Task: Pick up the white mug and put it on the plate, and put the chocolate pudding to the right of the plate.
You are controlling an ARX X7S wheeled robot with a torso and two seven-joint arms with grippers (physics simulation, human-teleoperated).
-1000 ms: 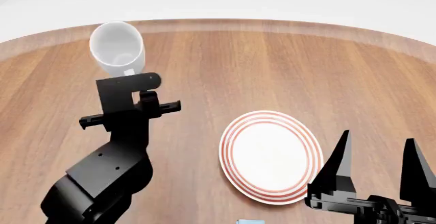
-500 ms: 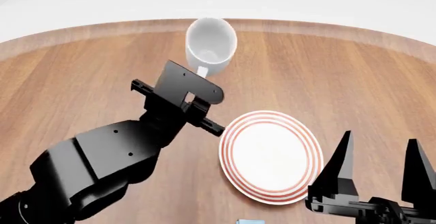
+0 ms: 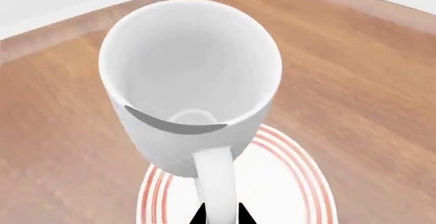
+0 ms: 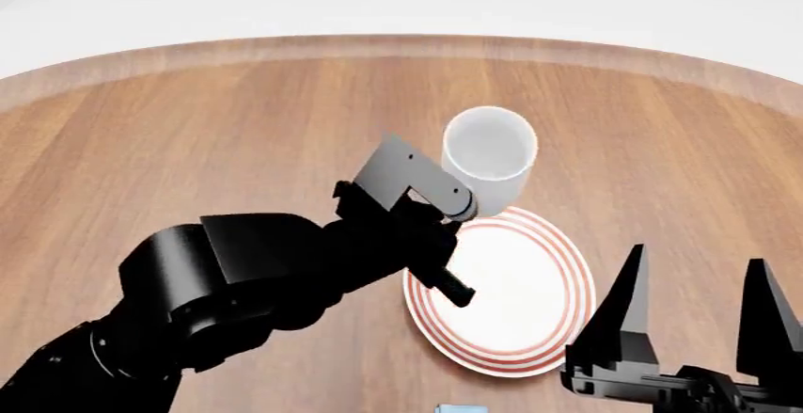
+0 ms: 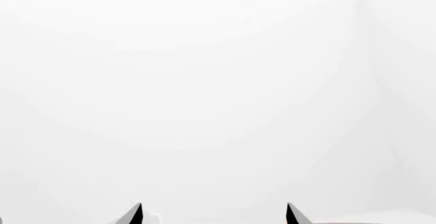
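Note:
The white mug [image 4: 490,154] hangs tilted over the far rim of the plate [image 4: 509,291], its mouth facing up and toward me. My left gripper [image 4: 457,202] is shut on the mug's loop handle. In the left wrist view the mug [image 3: 191,81] fills the middle, the handle runs down between the black fingertips [image 3: 199,215], and the red-ringed plate [image 3: 299,183] lies under it. My right gripper [image 4: 697,253] stands open at the lower right, fingers pointing up, holding nothing. Only a blue sliver of the chocolate pudding [image 4: 461,407] shows at the bottom edge.
The round wooden table [image 4: 188,150] stretches left of and behind the plate, its far edge curving across the top of the head view. The right wrist view shows just the right gripper [image 5: 212,209] against blank white.
My left arm has carried the mug from the far left of the table rightward and nearer, down to the plate's far rim. The right arm has not moved.

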